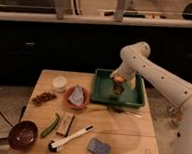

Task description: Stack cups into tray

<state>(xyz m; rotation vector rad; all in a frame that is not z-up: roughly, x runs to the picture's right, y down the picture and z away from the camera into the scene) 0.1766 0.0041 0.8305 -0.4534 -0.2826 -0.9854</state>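
So the claw (118,82) is hanging over the green tray (102,92), right of center in the frame, pointing straight down. An orange cup (118,88) sits directly under it, maybe on a grey one, inside the tray. Honestly can't tell if the claw is gripping or has let go. Any move from here looks purely vertical.

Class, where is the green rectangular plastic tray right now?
The green rectangular plastic tray sits at the wooden table's far right, beside the shallow orange dish; the end effector hangs over its middle.
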